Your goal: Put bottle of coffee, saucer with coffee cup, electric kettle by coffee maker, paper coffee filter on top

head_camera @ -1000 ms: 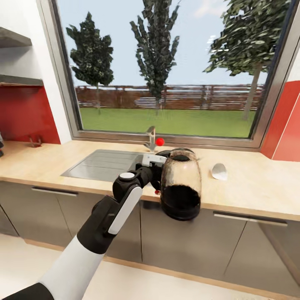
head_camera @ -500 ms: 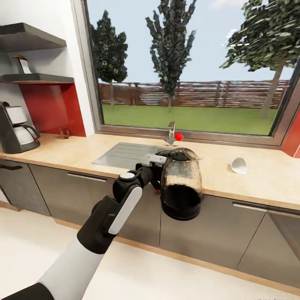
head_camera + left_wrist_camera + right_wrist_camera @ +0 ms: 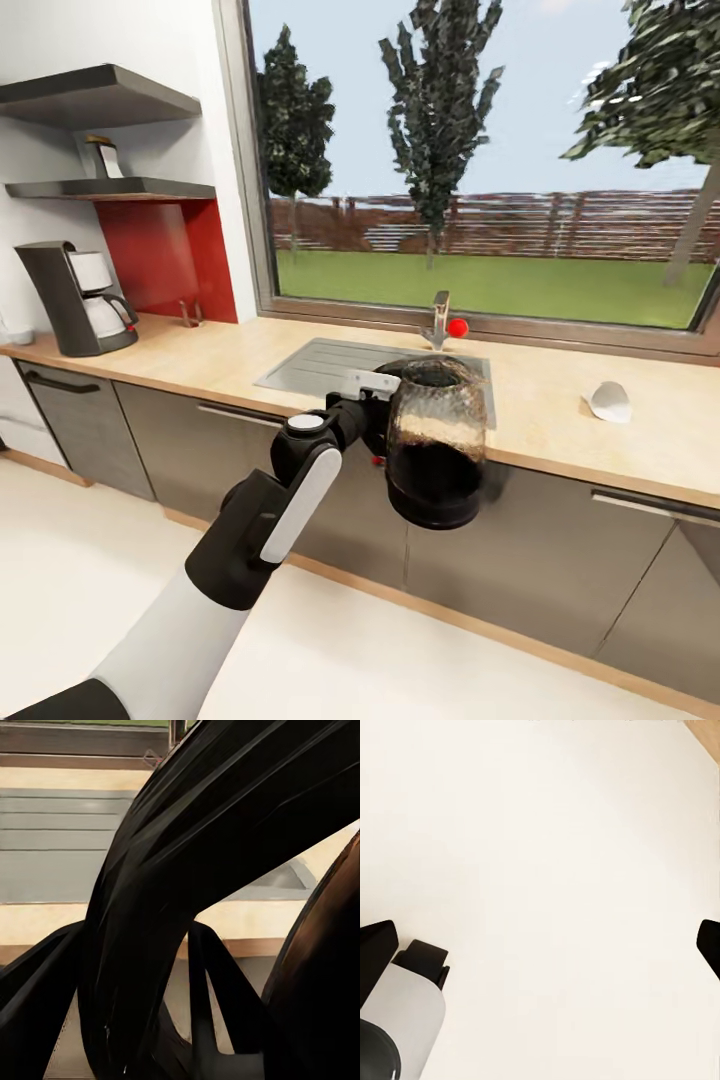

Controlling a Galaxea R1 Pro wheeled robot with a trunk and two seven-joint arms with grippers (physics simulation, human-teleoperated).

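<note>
Although the left wrist view is crowded by the black loop handle (image 3: 150, 870), the left gripper (image 3: 372, 398) appears clamped on that handle, carrying the electric kettle (image 3: 435, 445) clear of the kitchen countertop (image 3: 560, 420), in front of the sink (image 3: 330, 365). Right gripper (image 3: 540, 945): jaws spread wide, holding nothing, pale floor beneath. Kettle judged heavy and fragile: glass body, dark liquid filling roughly its lower half, so it should stay upright and be held by the handle, not the slick glass. Coffee maker (image 3: 78, 298) stands at the far left of the counter, a carafe in its bay, contents indistinct. Bottle of coffee (image 3: 101, 158) sits on the kitchen shelf (image 3: 120, 188). Paper coffee filter (image 3: 608, 401) lies on the counter, well right.
</note>
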